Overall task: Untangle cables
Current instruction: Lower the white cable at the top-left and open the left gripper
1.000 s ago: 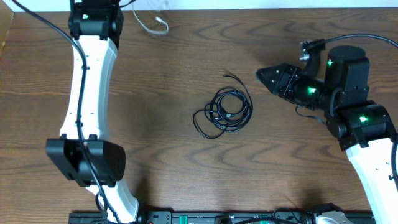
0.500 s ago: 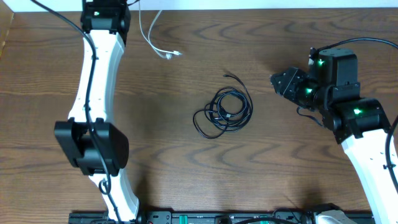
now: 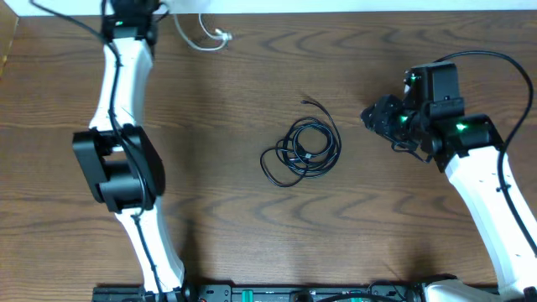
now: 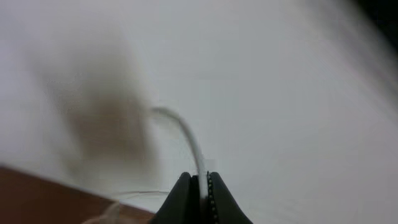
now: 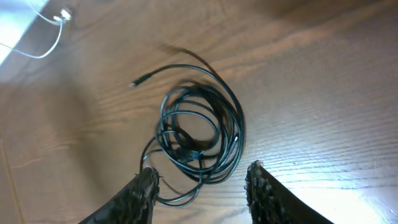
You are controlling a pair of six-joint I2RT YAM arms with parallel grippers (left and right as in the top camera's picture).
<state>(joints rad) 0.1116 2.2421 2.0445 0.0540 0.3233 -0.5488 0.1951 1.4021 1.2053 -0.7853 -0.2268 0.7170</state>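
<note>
Two groups: white cable [image 4: 194, 142] clenched in left gripper [image 4: 202, 186], at far table [image 3: 252, 252] edge; black coil [image 3: 306, 149] at table centre, looped on itself. Empty right gripper [image 5: 202, 177] parted, right of coil, apart. Risks: grabbing several loops at once, tightening knot; dragging whole coil; white cable slipping from thin pinch.

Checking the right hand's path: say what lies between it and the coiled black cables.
Nothing: overhead, only bare brown wooden table separates the right hand from the coiled thin black cables.

Grained wood table [image 3: 235, 218], glossy black cables [image 3: 304, 151], smooth white cable [image 3: 222, 35]
</note>
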